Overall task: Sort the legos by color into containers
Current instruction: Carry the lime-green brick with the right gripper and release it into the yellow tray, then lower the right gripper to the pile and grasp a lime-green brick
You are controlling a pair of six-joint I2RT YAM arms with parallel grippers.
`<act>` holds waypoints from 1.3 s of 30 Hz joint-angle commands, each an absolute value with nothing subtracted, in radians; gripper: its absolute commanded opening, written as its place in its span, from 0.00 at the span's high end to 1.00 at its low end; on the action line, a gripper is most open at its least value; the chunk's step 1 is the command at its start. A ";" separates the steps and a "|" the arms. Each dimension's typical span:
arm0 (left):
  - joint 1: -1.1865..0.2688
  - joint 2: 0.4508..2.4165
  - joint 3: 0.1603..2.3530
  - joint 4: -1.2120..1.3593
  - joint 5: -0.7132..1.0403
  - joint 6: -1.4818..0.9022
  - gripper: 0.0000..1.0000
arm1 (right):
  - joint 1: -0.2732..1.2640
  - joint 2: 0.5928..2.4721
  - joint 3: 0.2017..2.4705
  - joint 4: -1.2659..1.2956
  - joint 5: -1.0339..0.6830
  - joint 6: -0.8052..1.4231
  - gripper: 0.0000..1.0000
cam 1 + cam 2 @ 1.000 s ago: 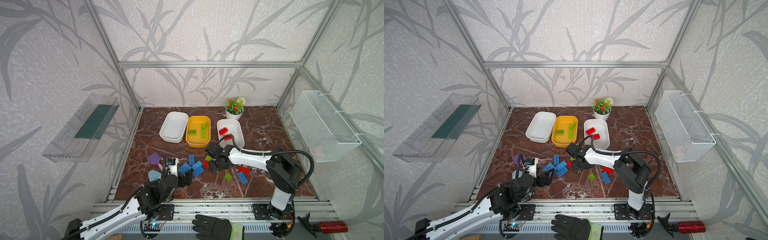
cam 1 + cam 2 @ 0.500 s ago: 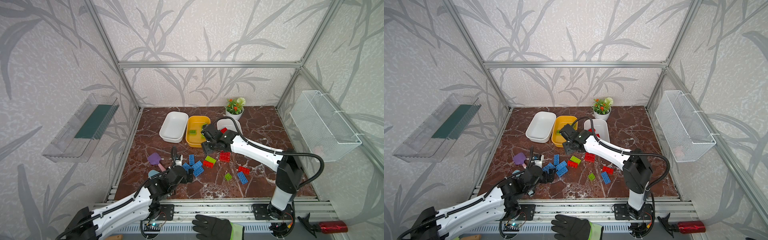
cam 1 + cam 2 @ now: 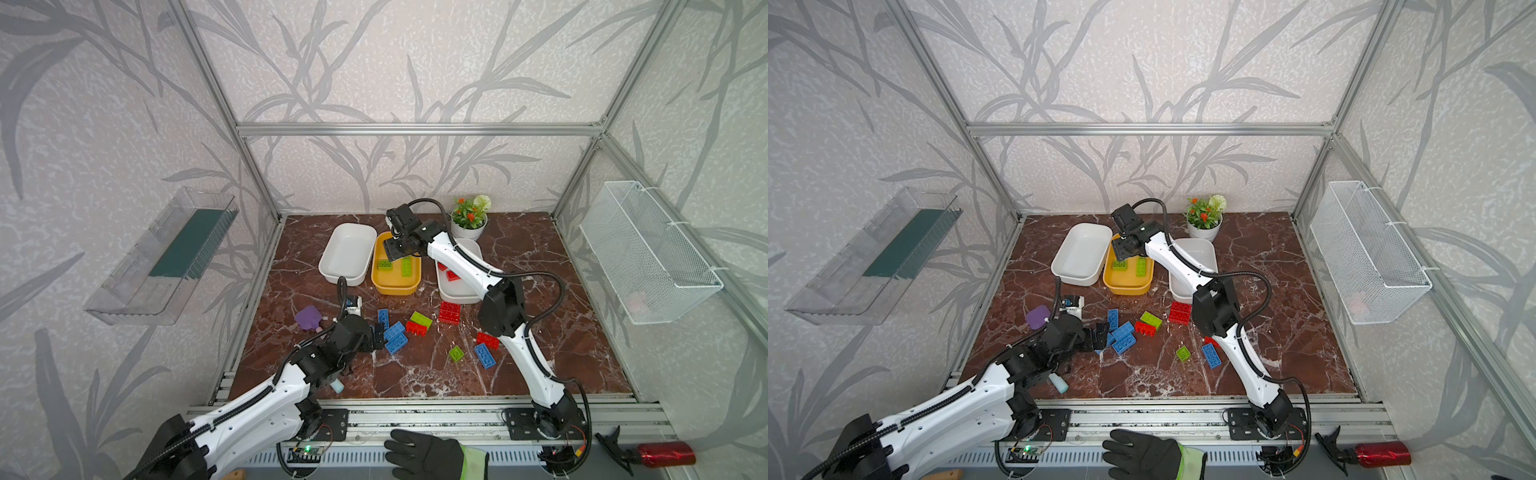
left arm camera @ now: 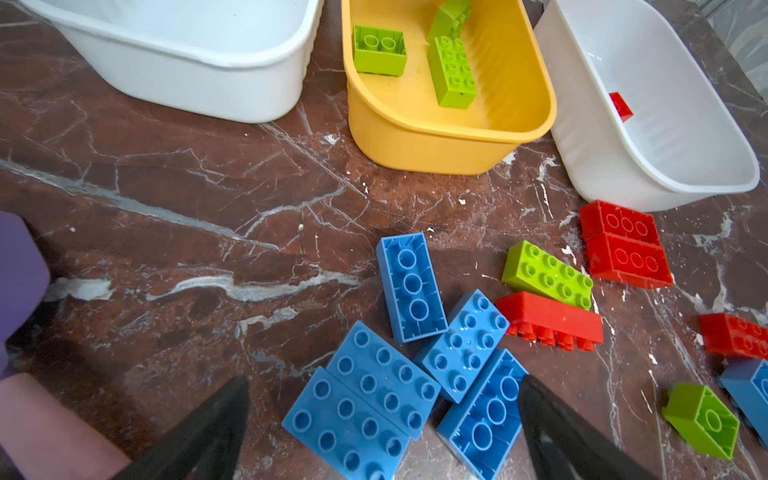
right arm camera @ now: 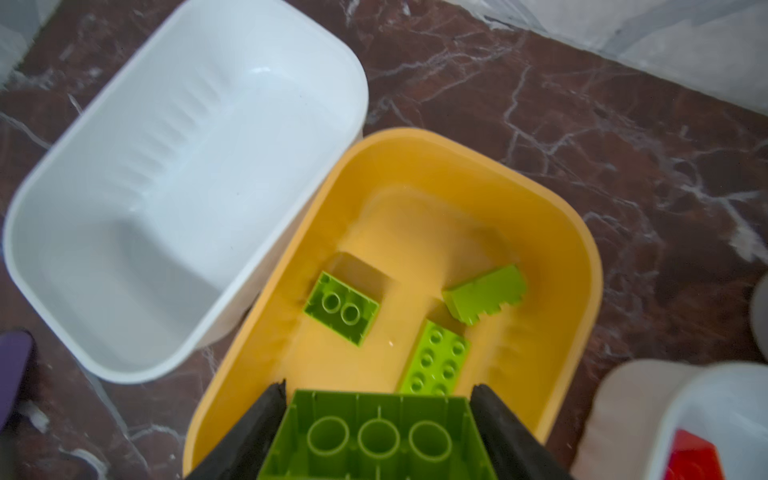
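Note:
My right gripper (image 5: 378, 399) hangs over the yellow container (image 5: 573, 232), shut on a lime green lego (image 5: 376, 440) whose hollow underside faces the camera. Three green legos (image 5: 340, 313) lie inside that container. In both top views this gripper (image 3: 397, 251) (image 3: 1125, 249) is above the yellow container (image 3: 395, 289) (image 3: 1127, 289). My left gripper (image 4: 382, 419) (image 3: 376, 336) is open, low over a cluster of blue legos (image 4: 374, 395) (image 3: 395, 334). The left white container (image 3: 347, 253) holds nothing. The right white container (image 3: 457, 295) holds red legos (image 3: 451, 274).
Loose red (image 3: 449, 311), green (image 3: 420, 319) and blue (image 3: 485, 356) legos lie mid-table. A purple shovel (image 3: 308, 318) is left of my left arm. A flower pot (image 3: 469, 226) stands at the back. A wire basket (image 3: 648, 253) hangs on the right wall. A glove rests at the front rail.
My right gripper has carried the green lego from the middle of the table back to above the yellow container. My left gripper has pushed forward over the blue legos.

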State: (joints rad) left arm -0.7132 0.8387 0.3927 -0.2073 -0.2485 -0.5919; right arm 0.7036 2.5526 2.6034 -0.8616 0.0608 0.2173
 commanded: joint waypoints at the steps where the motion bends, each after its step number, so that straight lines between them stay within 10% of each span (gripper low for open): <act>1: -0.688 0.854 0.420 -0.205 -0.228 -0.565 0.01 | 0.702 2.658 2.871 -1.061 0.032 0.178 0.14; 6: -0.676 0.879 0.417 -0.189 -0.204 -0.571 0.01 | 0.701 2.608 2.844 -1.103 0.013 0.181 0.12; 21: -0.676 0.705 0.307 -0.213 -0.113 -0.682 0.01 | 0.775 1.820 1.477 -0.600 0.071 0.317 0.19; 39: -0.677 0.462 0.241 -0.337 -0.088 -0.732 0.01 | 0.799 1.904 1.353 -0.535 0.009 0.346 0.30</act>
